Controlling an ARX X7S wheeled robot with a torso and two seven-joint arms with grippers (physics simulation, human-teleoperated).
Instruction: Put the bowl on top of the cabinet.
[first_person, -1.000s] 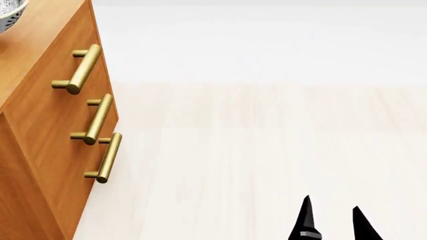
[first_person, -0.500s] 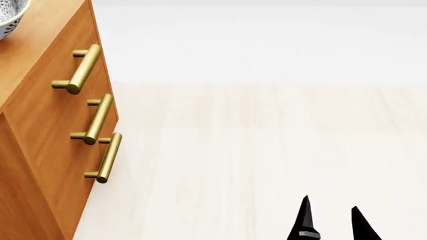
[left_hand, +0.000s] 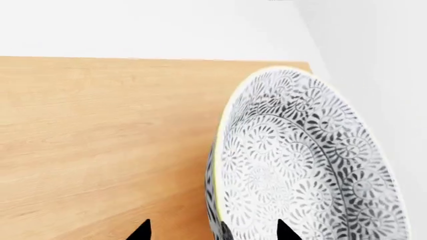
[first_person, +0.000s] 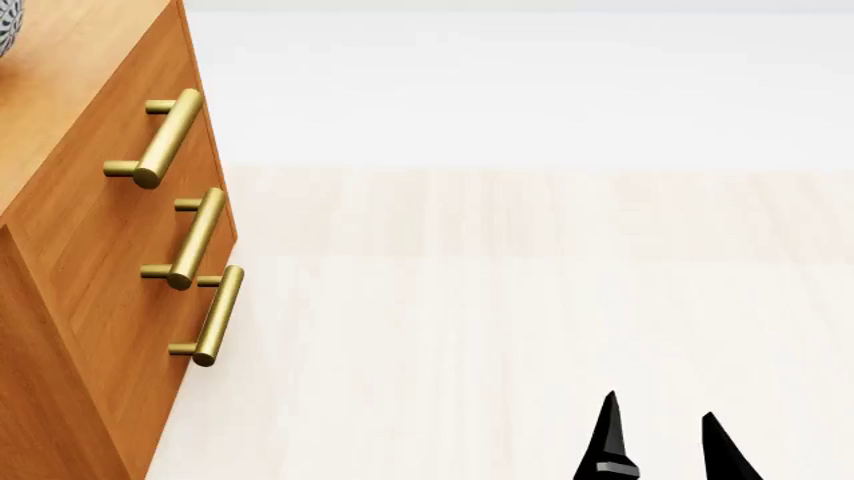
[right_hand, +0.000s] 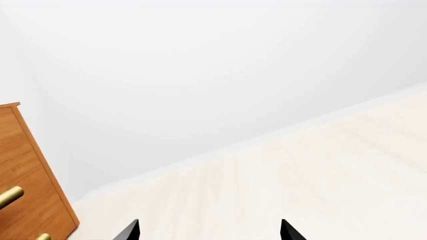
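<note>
Head view, from its left side: the cabinet (first_person: 94, 200) fills the left edge, orange-brown with a lighter wood top, and a small sliver of the bowl (first_person: 7, 25) shows at the upper left corner, over that top. Three brass bar handles (first_person: 167, 135) run down the cabinet's front, one below another. To their right lies pale wood floor (first_person: 534, 320), meeting a white wall (first_person: 534, 80) farther back. At the lower right the right gripper (first_person: 661, 440) shows as two black fingertips standing apart with nothing between them; the right wrist view confirms this, its two tips (right_hand: 131, 231) spread wide over bare floor, with a corner of the cabinet and two handle ends at the side. In the left wrist view the bowl stands tilted up on its rim side over the cabinet's wood top, near the top's far corner, its dense grey-black floral inside facing the camera. The left gripper (left_hand: 213, 231) shows only as two black tips, one clear of the bowl and one in front of its inner face, so the bowl's wall sits between the jaws; whether they actually press on it I cannot tell.
</note>
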